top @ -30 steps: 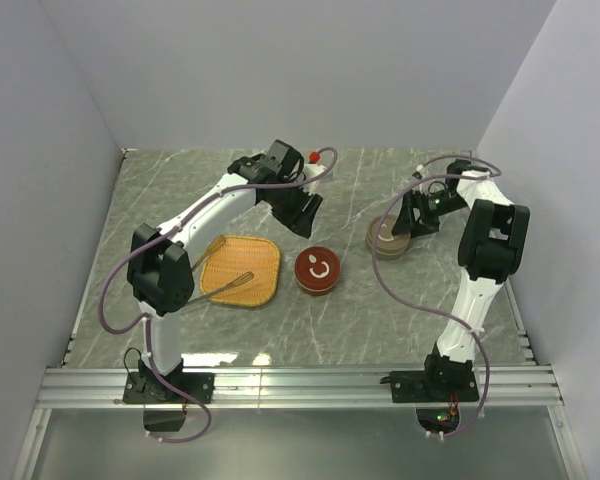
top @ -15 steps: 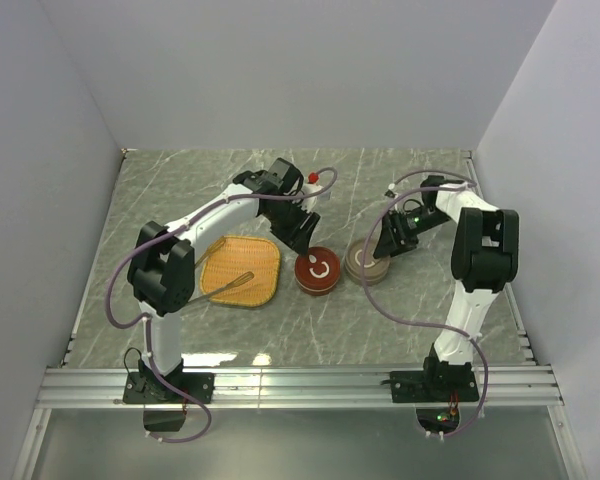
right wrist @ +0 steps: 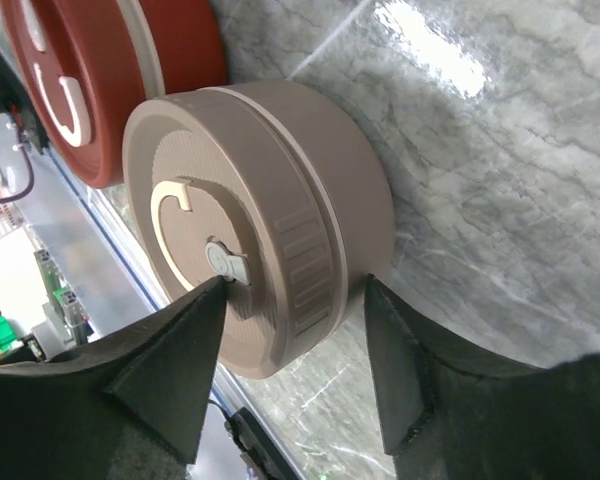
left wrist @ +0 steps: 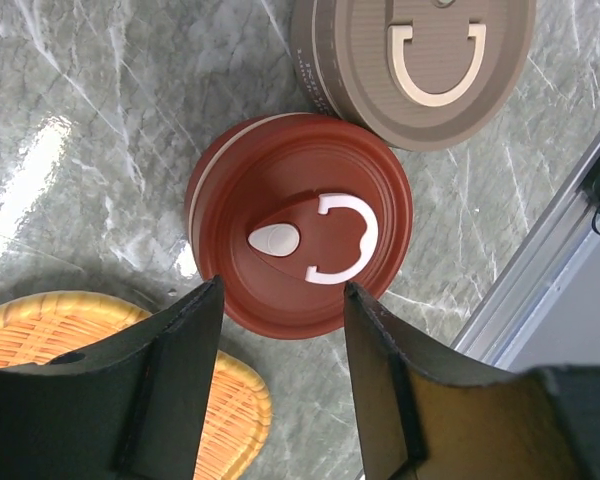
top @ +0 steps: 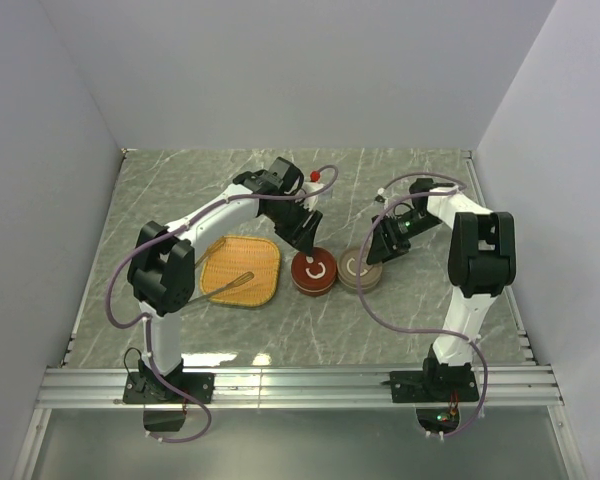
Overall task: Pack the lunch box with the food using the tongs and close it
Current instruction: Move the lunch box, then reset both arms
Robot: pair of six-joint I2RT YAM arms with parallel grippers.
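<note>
grey marble-patterned table [top: 180, 190] carries two round lidded containers side by side near the middle, rims all but touching. the red lidded container [top: 313, 272] sits on the left, with a white horseshoe-shaped ring and a white teardrop tab on its lid. the beige lidded container [top: 360, 270] is on the right, and its ridged lid bears a cream c-shaped ring and a small tab.

the left gripper [left wrist: 280, 290] hangs over the red lid on the side nearest the tray, jaws apart and holding nothing. the right gripper [right wrist: 295, 285] reaches over the edge of the beige container's lid, jaws apart.

the tongs [top: 232, 284] lie untouched on the orange woven tray [top: 260, 262], just left of the red container, slanting toward its near left corner.
</note>
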